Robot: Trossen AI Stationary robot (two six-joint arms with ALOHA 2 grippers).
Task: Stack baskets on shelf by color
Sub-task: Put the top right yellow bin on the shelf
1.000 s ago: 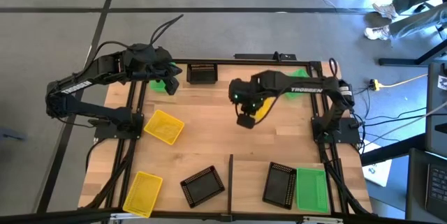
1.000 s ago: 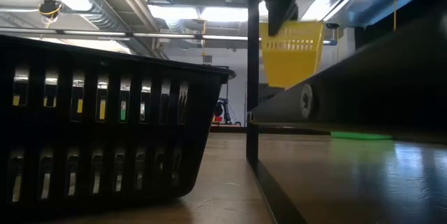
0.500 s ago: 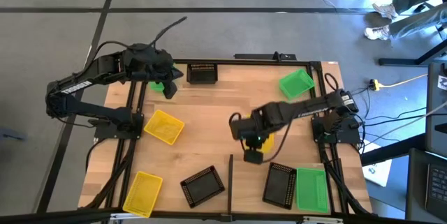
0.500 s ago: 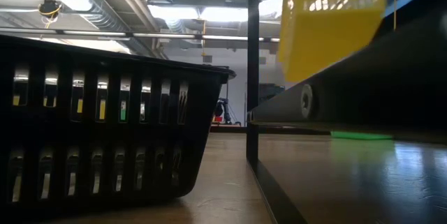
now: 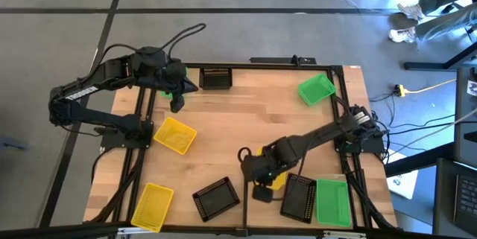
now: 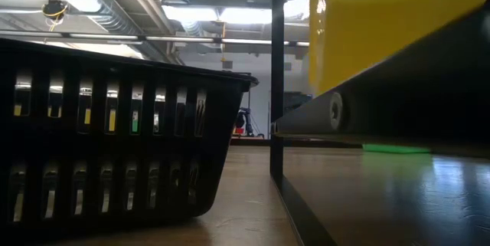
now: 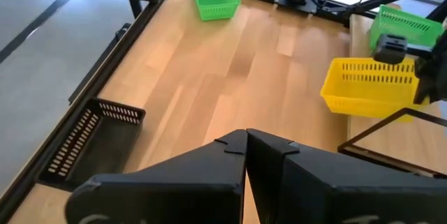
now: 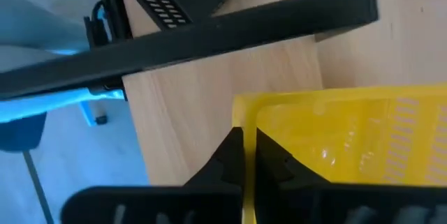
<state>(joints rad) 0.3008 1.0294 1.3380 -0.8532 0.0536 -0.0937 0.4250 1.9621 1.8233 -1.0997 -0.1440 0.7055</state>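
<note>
My right gripper (image 5: 262,191) is shut on a yellow basket (image 5: 278,182), which hangs over the shelf (image 5: 272,213) beside the shelf's black bar (image 5: 246,187). The same basket fills the upper right of the low view (image 6: 398,24). A black basket (image 5: 300,196) and a green basket (image 5: 332,200) lie on the shelf. On the tabletop rest two yellow baskets (image 5: 175,135) (image 5: 153,205), two black baskets (image 5: 216,198) (image 5: 216,79) and two green baskets (image 5: 317,88). My left gripper (image 7: 246,140) is shut on nothing, raised over the far left corner (image 5: 177,101). My right gripper pinches one wall of the yellow basket, close to a corner (image 8: 246,123), with the wall's edge running between the two fingers. The fingers come from above, pointing steeply down. The basket hangs below them (image 7: 367,88), lifted clear of table and shelf.
The black bar stands upright in the low view (image 6: 277,85), right beside the hanging basket. A black basket (image 6: 115,131) sits close to the near edge, left of the bar. Bare planks lie across the table's middle (image 5: 238,120).
My right gripper has carried the yellow basket from the table's middle toward the near edge, sinking a little, until it hangs over the shelf's bar side. My left gripper has turned at the wrist without shifting place.
</note>
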